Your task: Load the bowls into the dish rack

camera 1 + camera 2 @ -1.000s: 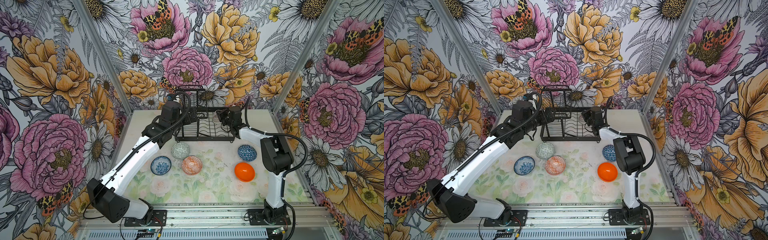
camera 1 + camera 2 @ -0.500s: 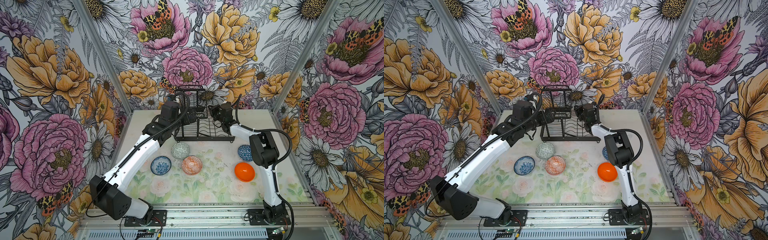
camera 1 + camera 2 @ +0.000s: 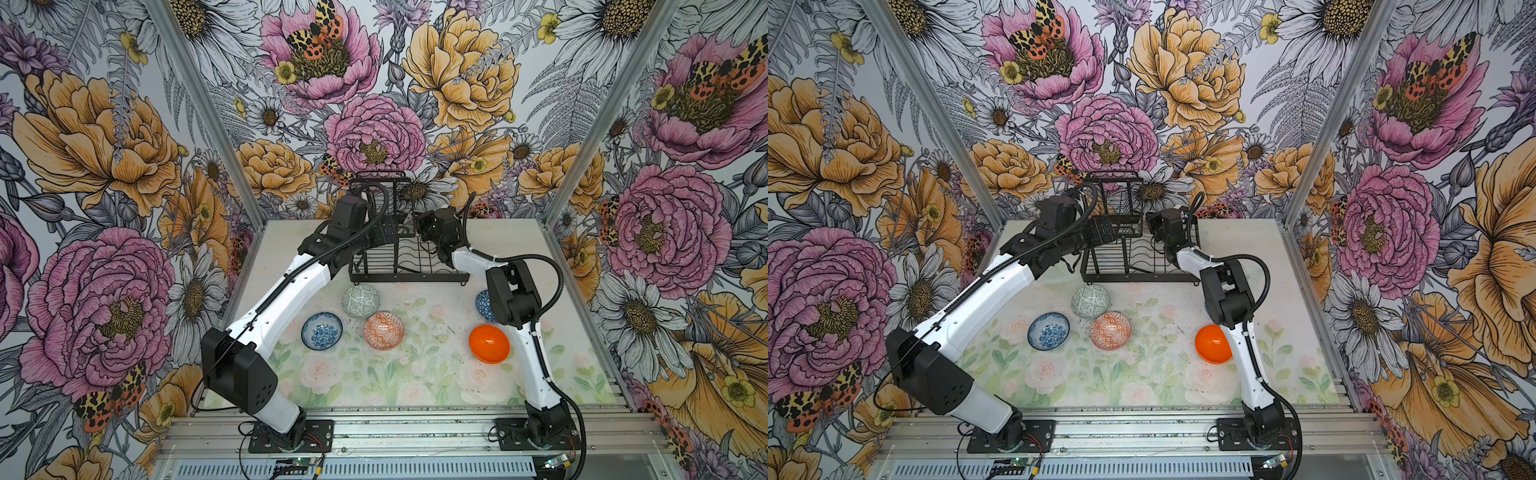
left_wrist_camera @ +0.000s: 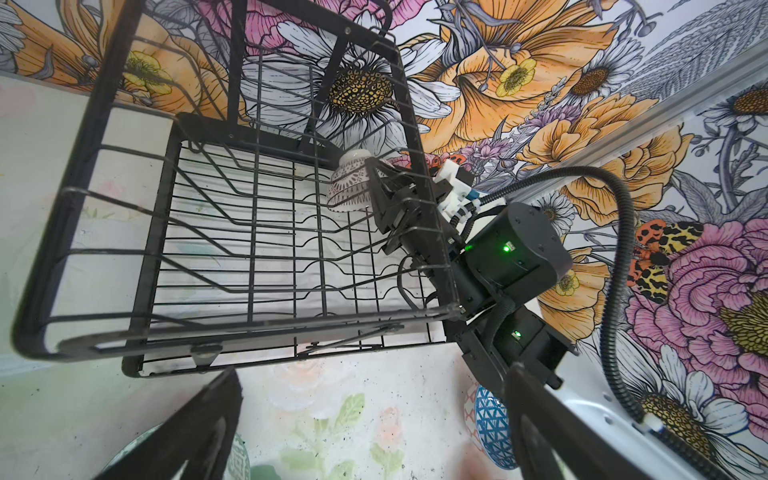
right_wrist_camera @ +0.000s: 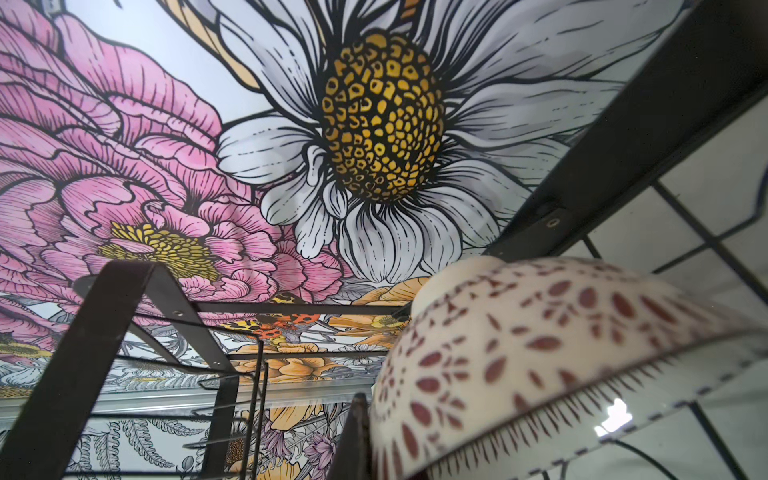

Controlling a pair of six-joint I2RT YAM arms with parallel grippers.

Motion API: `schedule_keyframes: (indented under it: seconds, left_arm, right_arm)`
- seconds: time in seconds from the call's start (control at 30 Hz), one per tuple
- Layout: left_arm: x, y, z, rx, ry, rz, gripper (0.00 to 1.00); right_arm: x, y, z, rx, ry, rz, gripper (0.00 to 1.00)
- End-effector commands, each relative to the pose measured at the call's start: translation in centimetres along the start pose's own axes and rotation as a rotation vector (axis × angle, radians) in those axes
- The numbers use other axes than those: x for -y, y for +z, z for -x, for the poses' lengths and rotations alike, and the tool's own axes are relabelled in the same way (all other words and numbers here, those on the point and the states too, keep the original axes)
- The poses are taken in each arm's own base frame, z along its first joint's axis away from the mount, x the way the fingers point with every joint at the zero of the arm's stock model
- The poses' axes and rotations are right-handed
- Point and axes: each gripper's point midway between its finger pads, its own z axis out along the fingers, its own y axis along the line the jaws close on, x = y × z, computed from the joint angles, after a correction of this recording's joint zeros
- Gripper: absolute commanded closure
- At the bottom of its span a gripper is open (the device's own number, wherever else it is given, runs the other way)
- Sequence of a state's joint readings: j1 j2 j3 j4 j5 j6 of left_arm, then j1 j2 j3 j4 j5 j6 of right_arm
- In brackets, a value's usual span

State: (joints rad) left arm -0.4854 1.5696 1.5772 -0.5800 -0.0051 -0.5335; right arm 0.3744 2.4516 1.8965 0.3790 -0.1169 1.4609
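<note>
The black wire dish rack (image 3: 407, 279) stands at the back of the table, and its base (image 4: 249, 324) holds no bowls. My right gripper (image 4: 384, 195) is shut on the rim of a dark-and-white bowl (image 4: 351, 183), which it holds on edge over the rack's right end. This bowl (image 5: 540, 353) fills the lower right of the right wrist view. My left gripper (image 3: 395, 235) is open at the rack's left end, with nothing between its fingers (image 4: 187, 432). On the table lie the grey-green bowl (image 3: 360, 302), blue-speckled bowl (image 3: 321, 331), orange-white bowl (image 3: 384, 331) and plain orange bowl (image 3: 489, 344). The blue-triangle bowl (image 3: 483, 300) is half hidden by my right arm.
The rack's raised upper basket (image 3: 376, 195) stands at its back left, just behind my left gripper. Flowered walls close in the table on three sides. My right arm's elbow (image 3: 513, 291) hangs over the table's right part. A metal rail (image 3: 415, 428) runs along the front.
My right arm has swung left and carried the dark-and-white bowl from the rack's right side to above its base. The left arm's elbow has moved right and toward the back.
</note>
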Motion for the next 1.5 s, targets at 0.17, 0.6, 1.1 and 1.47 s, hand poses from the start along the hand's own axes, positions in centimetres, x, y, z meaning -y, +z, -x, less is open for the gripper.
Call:
schedule_keyframes:
  seconds: [0.17,0.6,1.1,1.47]
  left_arm:
    - [-0.1,0.3,1.1,-0.016,0.023,-0.012,0.01]
    - [-2.2,0.5,0.9,-0.030,-0.006,0.018,0.01]
    - [-2.7,1.1,0.0,-0.056,-0.026,0.023,0.01]
    - [-3.1,0.7,-0.3,-0.058,-0.028,0.029,0.01]
  right_arm:
    - [-3.5,2.1,-0.6,0.028,0.012,0.136,1.00]
    - [-3.3,3.6,-1.8,0.014,-0.006,0.192,1.00]
    - [-3.8,2.7,-3.6,-0.027,-0.143,0.285,1.00]
    - [-0.4,2.4,-4.0,-0.001,-0.118,0.235,1.00]
